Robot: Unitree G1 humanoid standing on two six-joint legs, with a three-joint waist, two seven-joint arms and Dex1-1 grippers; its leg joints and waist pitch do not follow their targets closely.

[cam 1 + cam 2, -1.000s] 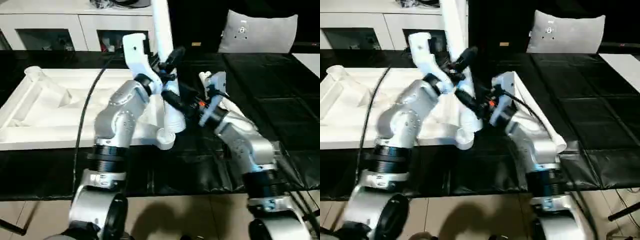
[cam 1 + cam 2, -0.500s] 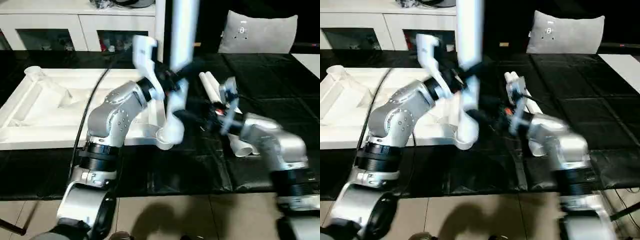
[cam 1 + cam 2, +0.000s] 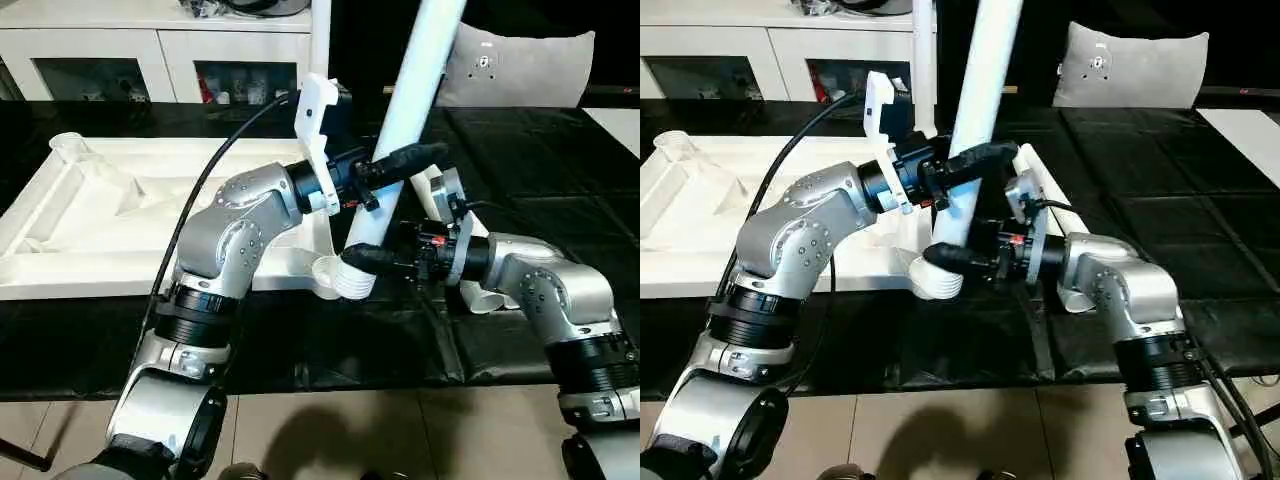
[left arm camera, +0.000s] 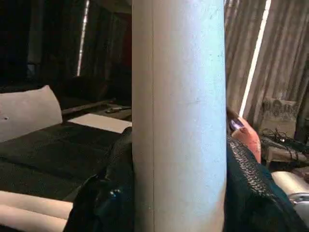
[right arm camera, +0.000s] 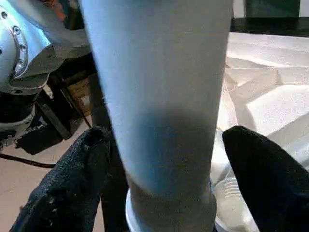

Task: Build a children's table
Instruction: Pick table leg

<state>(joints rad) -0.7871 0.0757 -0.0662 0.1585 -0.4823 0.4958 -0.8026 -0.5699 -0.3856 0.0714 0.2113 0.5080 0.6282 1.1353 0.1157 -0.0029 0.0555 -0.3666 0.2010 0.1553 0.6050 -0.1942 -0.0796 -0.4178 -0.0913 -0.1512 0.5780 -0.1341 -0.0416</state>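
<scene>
The children's table top (image 3: 90, 262) lies upside down on the black work table, ribbed underside up. One white leg (image 3: 415, 80) is held with its foot beside the near right corner socket (image 3: 322, 270), leaning to the right. My left gripper (image 3: 395, 165) is shut on this leg partway up; in the left wrist view its black fingers (image 4: 108, 193) hug both sides of the tube. My right gripper (image 3: 365, 258) sits at the leg's foot just above the socket. In the right wrist view its fingers (image 5: 72, 183) stand on either side of the leg (image 5: 164, 96) with slim gaps, open.
Two spare white legs (image 3: 432, 190) lie on the black cloth behind my right forearm, one open end (image 3: 482, 298) facing the front. A grey cushion (image 3: 520, 65) stands at the back right and a white cabinet (image 3: 150, 40) behind. The work table's front edge (image 3: 330, 385) is close.
The leg has swung from nearly upright to leaning right, still in my left gripper. My right gripper has come back in to the leg's foot at the socket.
</scene>
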